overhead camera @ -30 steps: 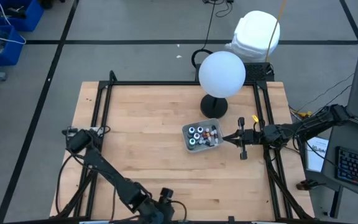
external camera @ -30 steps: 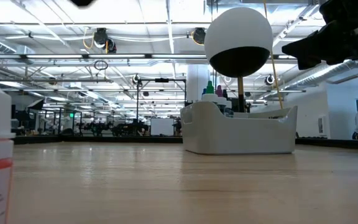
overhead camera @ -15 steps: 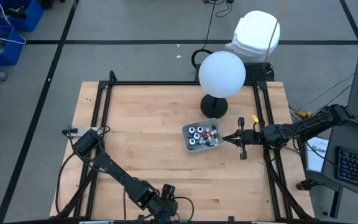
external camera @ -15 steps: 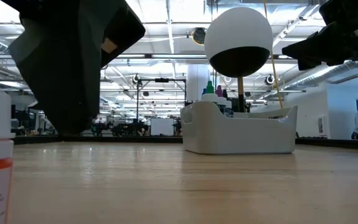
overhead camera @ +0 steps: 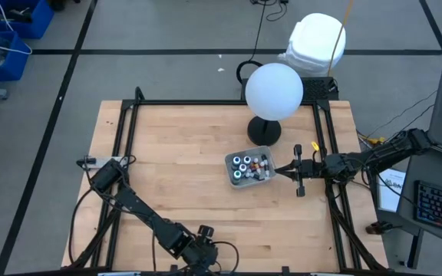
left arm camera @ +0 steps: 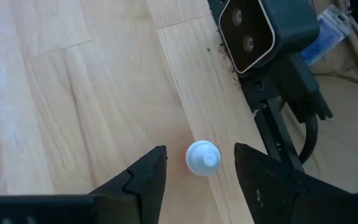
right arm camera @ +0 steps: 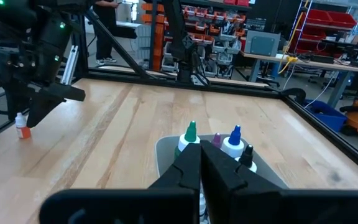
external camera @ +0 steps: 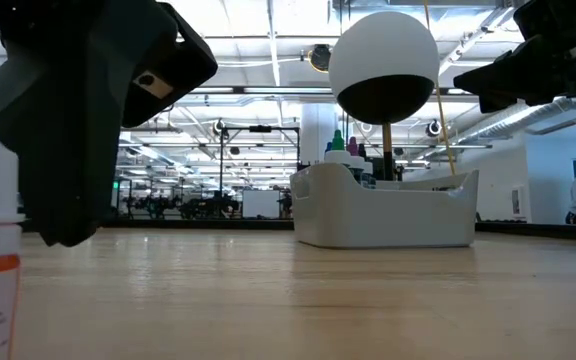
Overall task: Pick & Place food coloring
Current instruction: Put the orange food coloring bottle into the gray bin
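One little bottle [left arm camera: 203, 157] stands straight up near the table's [overhead camera: 175, 176] front edge, white cap pointing up. The left gripper [left arm camera: 197, 177] hangs over it, jaws spread wide, one on each side, not touching. The other bottles [overhead camera: 250, 163] sit in the tray [overhead camera: 232, 175]. The right gripper [overhead camera: 276, 170] waits beside the tray, jaws pressed together.

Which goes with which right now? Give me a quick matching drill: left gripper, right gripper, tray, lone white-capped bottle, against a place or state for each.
Things:
1. left gripper
2. right gripper
3. tray
4. lone white-capped bottle

Places or states:
A. holds a cluster of little bottles, mid-table
B. fingers shut, just beside the tray
C. stands upright near the table's front edge
D. fingers open on either side of a bottle

Pairs: 1-D, 2-B, 3-A, 4-C
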`<state>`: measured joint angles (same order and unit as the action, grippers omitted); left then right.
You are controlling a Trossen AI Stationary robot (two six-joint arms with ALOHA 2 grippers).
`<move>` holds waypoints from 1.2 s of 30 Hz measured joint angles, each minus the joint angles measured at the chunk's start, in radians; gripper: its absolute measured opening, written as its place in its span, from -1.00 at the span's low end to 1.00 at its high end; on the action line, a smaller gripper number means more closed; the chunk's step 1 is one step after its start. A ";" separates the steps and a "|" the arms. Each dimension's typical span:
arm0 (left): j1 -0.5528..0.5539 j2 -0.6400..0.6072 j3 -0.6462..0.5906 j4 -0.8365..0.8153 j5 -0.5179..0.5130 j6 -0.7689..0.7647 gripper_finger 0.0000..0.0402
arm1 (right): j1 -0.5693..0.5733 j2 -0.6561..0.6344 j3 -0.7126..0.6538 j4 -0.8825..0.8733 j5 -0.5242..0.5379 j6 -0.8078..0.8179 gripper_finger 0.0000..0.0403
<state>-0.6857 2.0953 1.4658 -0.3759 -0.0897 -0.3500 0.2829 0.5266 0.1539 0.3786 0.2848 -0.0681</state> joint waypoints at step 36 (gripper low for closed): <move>0.002 0.000 0.000 0.013 0.004 -0.019 -0.26 | 0.000 0.000 0.000 -0.002 0.000 -0.004 -1.00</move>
<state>-0.6833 2.0949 1.4658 -0.3626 -0.0859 -0.3695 0.2832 0.5263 0.1539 0.3771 0.2852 -0.0723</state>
